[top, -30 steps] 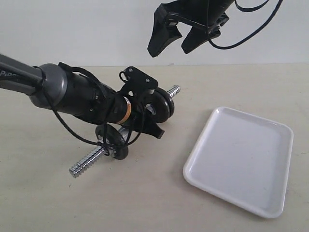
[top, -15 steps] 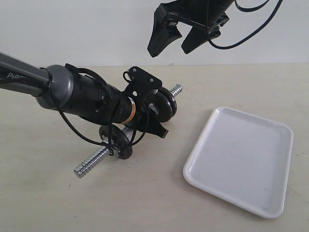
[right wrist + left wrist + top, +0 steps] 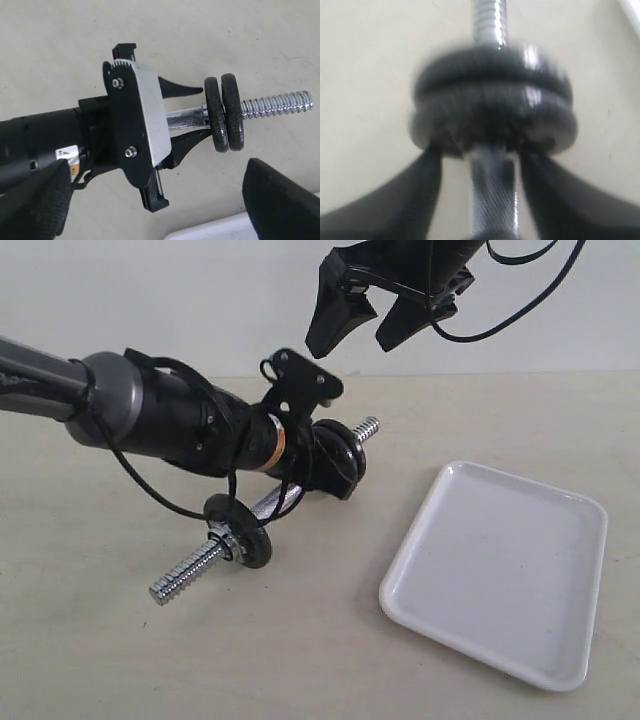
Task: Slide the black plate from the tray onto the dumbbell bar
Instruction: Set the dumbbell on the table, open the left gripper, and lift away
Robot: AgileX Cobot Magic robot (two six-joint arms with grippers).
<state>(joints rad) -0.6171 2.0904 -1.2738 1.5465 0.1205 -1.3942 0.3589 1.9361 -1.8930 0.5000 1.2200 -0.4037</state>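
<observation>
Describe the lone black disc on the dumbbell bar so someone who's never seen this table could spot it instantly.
Find the white tray on the right of the exterior view; left of it a chrome dumbbell bar lies slanted. Two black discs sit together at its far end; the lone disc sits toward the near threaded end.

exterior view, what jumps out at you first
The chrome dumbbell bar runs diagonally left of centre, two black discs stacked near its far end, the left end effector straddling it in front of them. A white tray sits to the right; the right end effector hangs open above.
</observation>
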